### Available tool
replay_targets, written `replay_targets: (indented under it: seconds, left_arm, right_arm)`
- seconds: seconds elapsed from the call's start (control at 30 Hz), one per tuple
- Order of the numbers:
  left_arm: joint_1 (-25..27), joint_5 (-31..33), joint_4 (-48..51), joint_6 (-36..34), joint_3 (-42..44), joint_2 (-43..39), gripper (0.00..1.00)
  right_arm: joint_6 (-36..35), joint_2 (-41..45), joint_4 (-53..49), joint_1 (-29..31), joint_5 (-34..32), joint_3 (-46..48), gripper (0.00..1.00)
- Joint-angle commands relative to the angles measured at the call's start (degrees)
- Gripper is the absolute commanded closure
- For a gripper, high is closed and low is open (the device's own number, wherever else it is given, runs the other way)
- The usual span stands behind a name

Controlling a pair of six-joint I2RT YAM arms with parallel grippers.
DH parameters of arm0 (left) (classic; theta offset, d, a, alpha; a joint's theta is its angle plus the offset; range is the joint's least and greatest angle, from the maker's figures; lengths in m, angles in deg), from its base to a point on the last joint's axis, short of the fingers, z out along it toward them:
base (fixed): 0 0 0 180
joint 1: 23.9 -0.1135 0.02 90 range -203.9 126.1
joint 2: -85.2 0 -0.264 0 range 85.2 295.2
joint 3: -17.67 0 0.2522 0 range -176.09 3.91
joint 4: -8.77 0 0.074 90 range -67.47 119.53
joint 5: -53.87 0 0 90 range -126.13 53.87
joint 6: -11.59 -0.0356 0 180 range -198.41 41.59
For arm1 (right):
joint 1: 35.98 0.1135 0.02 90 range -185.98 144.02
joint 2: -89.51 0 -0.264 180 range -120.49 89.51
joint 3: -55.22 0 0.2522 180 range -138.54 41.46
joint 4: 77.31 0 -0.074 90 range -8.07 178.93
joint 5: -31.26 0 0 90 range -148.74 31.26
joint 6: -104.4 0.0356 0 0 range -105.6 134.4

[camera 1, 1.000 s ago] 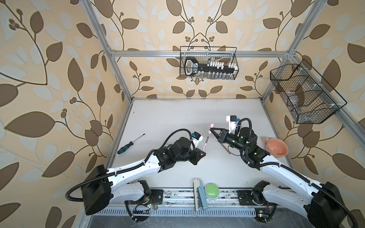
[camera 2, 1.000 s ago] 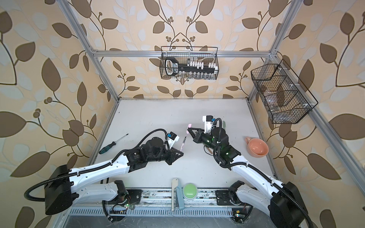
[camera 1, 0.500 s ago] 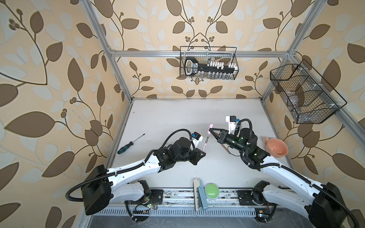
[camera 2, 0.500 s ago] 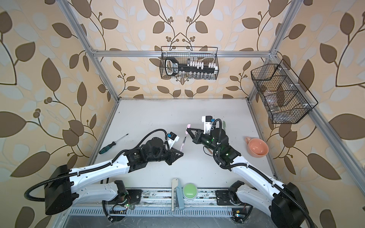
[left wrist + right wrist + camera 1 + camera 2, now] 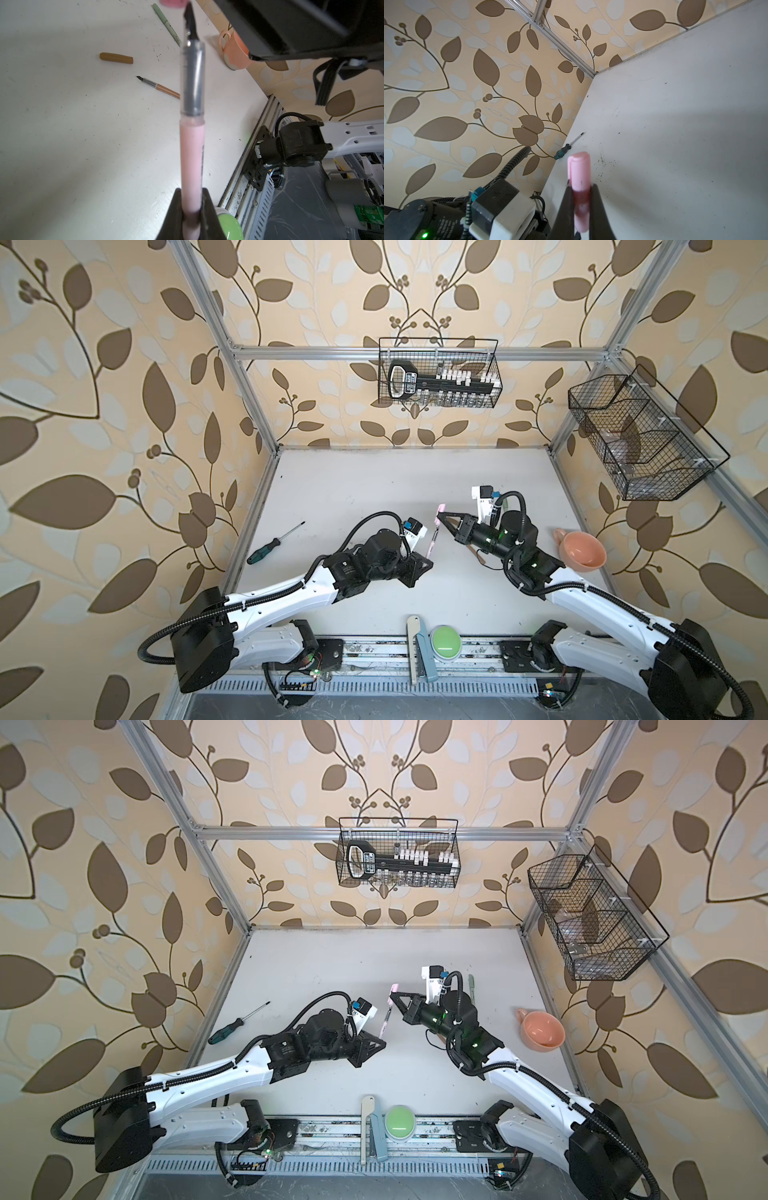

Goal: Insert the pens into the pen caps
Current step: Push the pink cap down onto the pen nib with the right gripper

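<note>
Pink plastic marker pen was clamped by its barrel in the left gripper. Its dark tip sat just beside the mouth of the stubby pink plastic cap pinched in the right gripper, not yet seated. Beyond, on the white tabletop, the brown-barrelled pen lay uncapped, its brown cap apart. Farthest lay the pale green pen; capped or not, could not tell. No pair looked joined yet.

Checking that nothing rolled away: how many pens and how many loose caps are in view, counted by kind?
Pens: 3 (pink pen in the left gripper; brown pen and green pen lying loose)
Loose caps: 2 (pink cap in the right gripper; brown cap lying loose)
Total: 5
No separate green cap shows.
</note>
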Motion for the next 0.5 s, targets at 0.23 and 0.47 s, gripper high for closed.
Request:
replay_targets:
  seconds: [0.23,0.47]
  left_arm:
    - [0.45,1.01,-1.86,-1.80,0.35,-2.18,0.97]
    - [0.43,1.63,-1.15,-2.12,0.26,-3.03,0.97]
  right_arm:
    - [-0.06,2.77,-1.14,0.63,0.33,1.78,0.98]
    - [0.15,3.76,-1.68,0.80,0.15,2.92,0.98]
